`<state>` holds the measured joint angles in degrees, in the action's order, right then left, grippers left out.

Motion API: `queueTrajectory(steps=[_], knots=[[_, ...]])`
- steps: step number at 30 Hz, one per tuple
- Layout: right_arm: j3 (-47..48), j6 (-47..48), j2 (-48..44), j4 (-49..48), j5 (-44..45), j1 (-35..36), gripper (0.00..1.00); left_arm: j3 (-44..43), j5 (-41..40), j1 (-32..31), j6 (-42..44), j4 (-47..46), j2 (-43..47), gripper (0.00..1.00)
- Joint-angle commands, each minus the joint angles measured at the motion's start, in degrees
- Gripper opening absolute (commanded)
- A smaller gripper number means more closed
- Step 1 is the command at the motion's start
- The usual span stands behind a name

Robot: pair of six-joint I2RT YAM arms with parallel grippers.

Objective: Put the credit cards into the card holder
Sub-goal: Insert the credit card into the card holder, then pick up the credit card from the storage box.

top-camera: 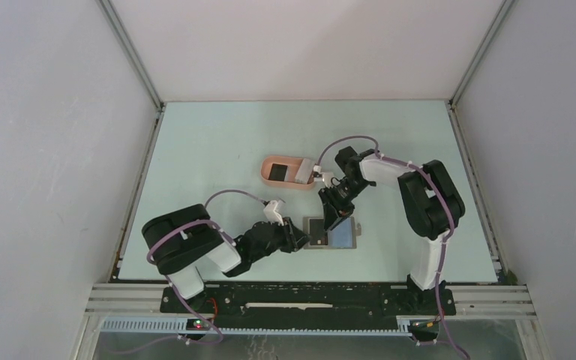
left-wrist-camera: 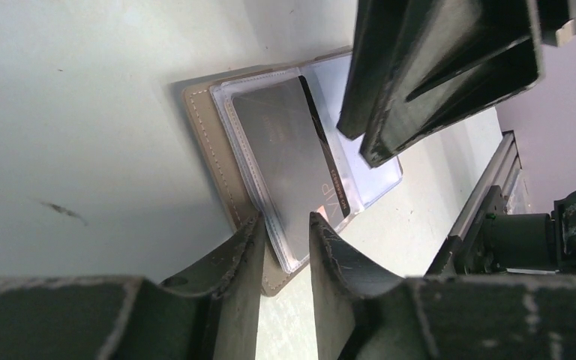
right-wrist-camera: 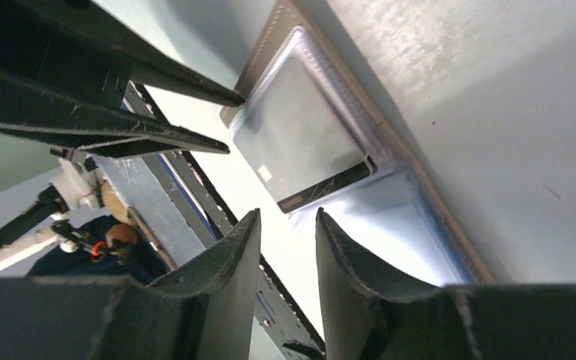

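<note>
The grey card (left-wrist-camera: 285, 142) sits inside a clear sleeve of the open wallet (left-wrist-camera: 208, 142), which lies flat near the front of the table (top-camera: 217, 142). A blue card (top-camera: 343, 235) fills the opposite page. A pink tray (top-camera: 289, 157) stands well apart, further back, with a black card (top-camera: 276, 173) in it. The left gripper (left-wrist-camera: 285, 229) stands at the wallet's near edge with its fingers slightly parted and the sleeve corner showing in the gap; no firm pinch is visible. The right gripper (right-wrist-camera: 288, 225) hovers over the wallet with its fingers parted and nothing between them. Likely faults: a finger catches the sleeve together with the card, so the whole wallet lifts or drags. With no firm hold on it, the wallet may slide on the smooth surface. The two grippers work very close together and could collide. A thin card may slip from a shallow pinch. The table is pale, matte and flat. Plain white walls (top-camera: 45, 150) enclose it, joined by aluminium rails (top-camera: 131, 52).
</note>
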<state>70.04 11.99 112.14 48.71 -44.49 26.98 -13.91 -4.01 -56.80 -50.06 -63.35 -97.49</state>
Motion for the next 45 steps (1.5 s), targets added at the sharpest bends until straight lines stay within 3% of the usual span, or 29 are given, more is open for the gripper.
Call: queueTrajectory(steps=[1,7,12,20,23,28,32,36,41,45], knots=[[2.47,5.15,-7.88,2.61,2.34,-0.73,0.42,2.45,-2.45,-0.42,0.39,-2.02,3.99,0.34],[2.45,7.48,-14.89,3.37,2.96,-1.34,0.42,3.8,-4.05,-0.18,3.2,2.68,10.63,0.37],[2.47,9.72,-24.53,2.61,2.94,-1.76,0.43,0.82,-5.62,0.32,10.78,15.86,20.67,0.41],[2.81,11.74,-39.74,-3.28,3.66,-3.98,0.51,-12.88,-15.07,1.85,30.46,39.26,31.95,0.7],[3.85,12.18,-43.44,-5.91,5.54,-4.5,0.61,-17.76,-18.2,3.79,35.42,40.36,32.58,0.85],[5.57,11.41,-45.02,-7.91,5.53,-4.9,0.84,-25.31,-12.47,9.99,38.26,39.22,30.34,0.99],[7.04,10.27,-42.57,-6.4,-1.73,-6.55,0.89,-35.67,-2.15,16.69,35.91,42.51,24.79,1.0],[6.42,11.28,-39.94,-4.43,-3.42,-9.15,0.99,-51.35,6.36,22.11,33.26,52.9,15.22,1.0],[3.8,10.99,-39.29,-5.05,-4.98,-13.16,1.0,-73.51,14.43,26.59,29.71,65.79,3.42,0.98],[3.4,11.23,-38.54,-4.94,-4.95,-15.2,1.0,-81.15,14.92,27.26,30.02,72.87,-2.1,0.94]])
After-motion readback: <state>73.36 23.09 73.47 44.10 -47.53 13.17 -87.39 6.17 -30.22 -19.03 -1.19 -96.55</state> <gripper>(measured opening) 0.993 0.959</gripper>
